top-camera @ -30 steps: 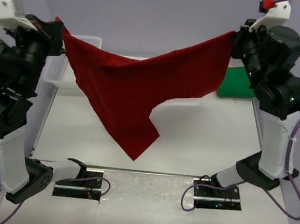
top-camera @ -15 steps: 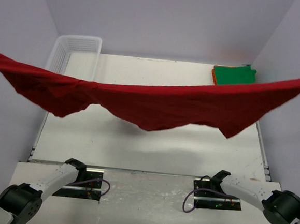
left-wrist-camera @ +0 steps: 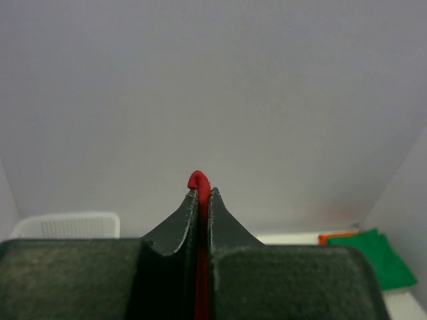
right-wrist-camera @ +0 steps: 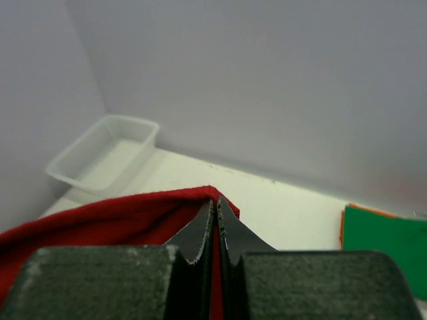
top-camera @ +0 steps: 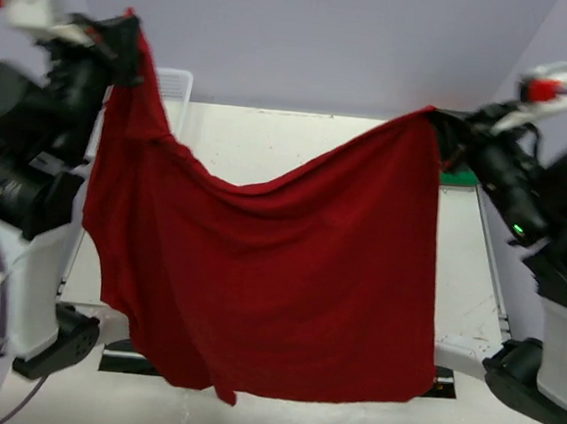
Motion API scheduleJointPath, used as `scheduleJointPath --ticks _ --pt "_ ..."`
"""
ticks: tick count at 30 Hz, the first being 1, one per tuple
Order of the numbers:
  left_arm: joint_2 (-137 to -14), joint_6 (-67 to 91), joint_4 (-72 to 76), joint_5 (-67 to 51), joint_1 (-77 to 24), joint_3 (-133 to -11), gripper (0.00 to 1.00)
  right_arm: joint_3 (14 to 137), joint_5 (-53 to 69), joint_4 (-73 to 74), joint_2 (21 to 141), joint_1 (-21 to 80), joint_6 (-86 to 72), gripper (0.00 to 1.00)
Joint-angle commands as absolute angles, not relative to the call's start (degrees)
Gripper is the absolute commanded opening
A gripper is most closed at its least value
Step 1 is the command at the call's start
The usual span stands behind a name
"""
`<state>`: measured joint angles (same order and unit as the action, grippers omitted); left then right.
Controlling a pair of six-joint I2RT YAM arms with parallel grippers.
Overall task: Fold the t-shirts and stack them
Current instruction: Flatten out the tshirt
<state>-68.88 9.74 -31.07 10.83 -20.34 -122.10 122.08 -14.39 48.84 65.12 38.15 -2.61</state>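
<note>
A dark red t-shirt (top-camera: 278, 280) hangs spread in the air between both arms, its lower edge down over the arm bases. My left gripper (top-camera: 129, 25) is shut on its upper left corner; a nub of red cloth (left-wrist-camera: 198, 180) pokes out between the closed fingers. My right gripper (top-camera: 440, 118) is shut on the upper right corner, where red cloth (right-wrist-camera: 120, 217) drapes off to the left. A folded green t-shirt (right-wrist-camera: 387, 243) lies on an orange one (left-wrist-camera: 333, 235) at the table's far right, mostly hidden in the top view.
A white mesh basket (right-wrist-camera: 103, 155) stands at the far left corner of the table (top-camera: 299, 140). Purple walls close in the back and both sides. The hanging cloth hides most of the table and both arm bases in the top view.
Half a second ago the shirt was stretched wide and flat with both arms out at the frame edges. Now the arms are raised and closer in, and the shirt hangs down full length.
</note>
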Motion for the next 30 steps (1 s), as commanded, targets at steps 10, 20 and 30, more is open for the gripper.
scheduleJointPath --ticks 10,20,30 --pt "-104.2 7.4 -24.1 7.6 -14.9 -112.9 0.00 108.7 -14.2 41.0 86.5 20.1 -7.0 0.00" --pt "-124.3 6.2 -16.4 14.2 -13.4 -119.0 0.00 119.7 -10.6 38.4 110.3 11.8 -5.2 0.00" --pt "-134.4 4.7 -15.6 21.2 -9.8 -130.6 0.00 133.8 -7.3 38.5 124.5 7.5 -2.2 0.00"
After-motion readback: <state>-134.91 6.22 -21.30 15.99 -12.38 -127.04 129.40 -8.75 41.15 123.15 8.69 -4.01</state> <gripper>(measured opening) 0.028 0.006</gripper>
